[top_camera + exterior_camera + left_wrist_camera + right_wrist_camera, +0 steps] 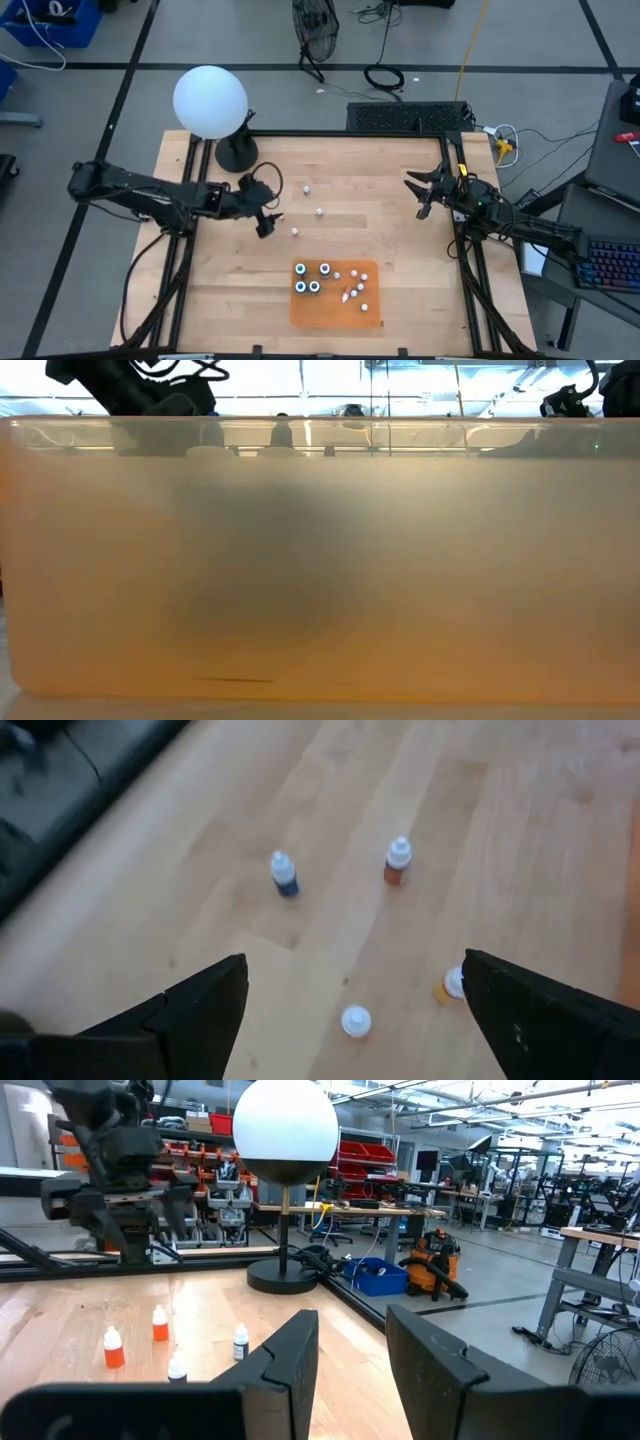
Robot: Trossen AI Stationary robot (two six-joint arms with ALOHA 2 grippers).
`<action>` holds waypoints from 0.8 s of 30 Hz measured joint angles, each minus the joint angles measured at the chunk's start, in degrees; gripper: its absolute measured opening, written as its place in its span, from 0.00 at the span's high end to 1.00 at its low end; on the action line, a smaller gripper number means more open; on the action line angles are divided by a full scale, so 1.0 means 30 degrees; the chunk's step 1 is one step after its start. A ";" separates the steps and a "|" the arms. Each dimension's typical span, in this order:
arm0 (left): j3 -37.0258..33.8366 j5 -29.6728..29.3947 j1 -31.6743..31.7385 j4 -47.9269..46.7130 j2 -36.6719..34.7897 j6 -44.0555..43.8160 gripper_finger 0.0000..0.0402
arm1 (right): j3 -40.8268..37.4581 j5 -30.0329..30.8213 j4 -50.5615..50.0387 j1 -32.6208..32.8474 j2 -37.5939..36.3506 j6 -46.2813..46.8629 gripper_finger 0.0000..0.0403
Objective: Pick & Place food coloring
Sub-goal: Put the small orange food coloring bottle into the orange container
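Observation:
Several small dropper bottles stand loose on the wooden table: a blue one, an orange one, a white-capped one and a yellow one, which is partly hidden behind a finger. My left gripper hovers open above them at the table's left. The white-capped bottle shows between its fingers, untouched. Near the front edge, dark round bottles and white droppers stand on an orange mat. My right gripper waits open at the table's right edge, holding nothing.
A lamp with a white globe stands on a black base at the far left corner. Black frame rails run around the table. An amber blur fills most of the low view. Bare wood lies between the loose bottles and the mat.

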 joint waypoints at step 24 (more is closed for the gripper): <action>0.2222 0.5422 0.3790 -0.2690 0.6344 0.1159 0.09 | 0.0005 0.0001 -0.0102 0.0006 0.0006 0.0001 0.73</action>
